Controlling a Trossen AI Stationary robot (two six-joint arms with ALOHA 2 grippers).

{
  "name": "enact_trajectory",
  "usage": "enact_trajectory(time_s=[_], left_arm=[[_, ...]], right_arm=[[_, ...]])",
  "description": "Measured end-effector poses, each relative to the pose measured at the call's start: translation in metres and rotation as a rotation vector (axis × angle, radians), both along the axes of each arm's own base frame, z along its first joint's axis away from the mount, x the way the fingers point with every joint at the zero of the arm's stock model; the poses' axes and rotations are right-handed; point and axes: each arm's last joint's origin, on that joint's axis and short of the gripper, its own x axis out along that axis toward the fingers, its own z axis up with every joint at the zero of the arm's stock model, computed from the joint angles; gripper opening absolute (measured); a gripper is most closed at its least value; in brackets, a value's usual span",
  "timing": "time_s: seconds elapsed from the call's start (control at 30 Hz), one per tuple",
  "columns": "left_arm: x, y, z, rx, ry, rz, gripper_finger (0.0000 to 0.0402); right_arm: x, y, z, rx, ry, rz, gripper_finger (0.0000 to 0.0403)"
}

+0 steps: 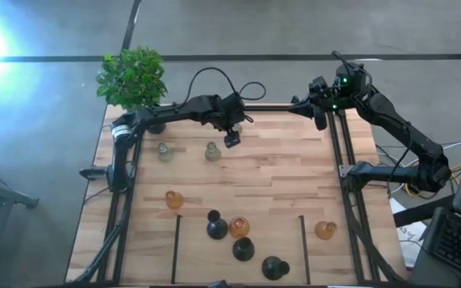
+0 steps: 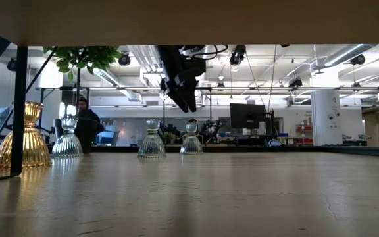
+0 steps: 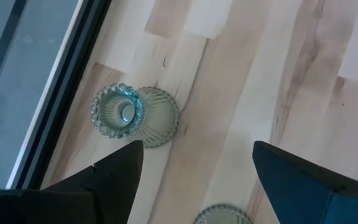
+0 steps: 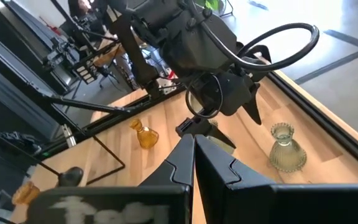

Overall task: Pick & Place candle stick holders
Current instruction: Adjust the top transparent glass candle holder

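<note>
Near the table's (image 1: 294, 168) far edge, above a pale holder (image 1: 212, 151), left gripper (image 1: 231, 140), jaws released.

Readable text: none in any view.
Right wrist view, near edge: a pale blurred marking on the dark right end effector (image 4: 194, 163) body, too smeared to read.
Room beyond the tabletop (image 2: 242, 191): a dark monitor (image 2: 247, 118) and distant fittings, no legible signs or numbers.

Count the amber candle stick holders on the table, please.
3: one at left-centre, one beside the black holders near the front, one at the right past the thin rod. None seems hidden.
</note>
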Motion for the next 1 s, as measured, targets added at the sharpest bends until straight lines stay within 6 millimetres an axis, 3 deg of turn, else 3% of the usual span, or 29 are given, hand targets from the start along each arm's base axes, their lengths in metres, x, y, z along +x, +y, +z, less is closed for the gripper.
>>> enact_trajectory(time_s=[0.5,1.0], left_arm=[[0.005,0.003,-0.012,0.046,0.047,-0.06,0.0305],[0.009,0.005,-0.006,0.109,0.034,-0.101,0.0305]], right_arm=[[0.0,-0.001,0.001,0.058,-0.001,-0.046,0.0008],[0.001,-0.002,0.0,0.11,0.001,-0.064,0.0008]])
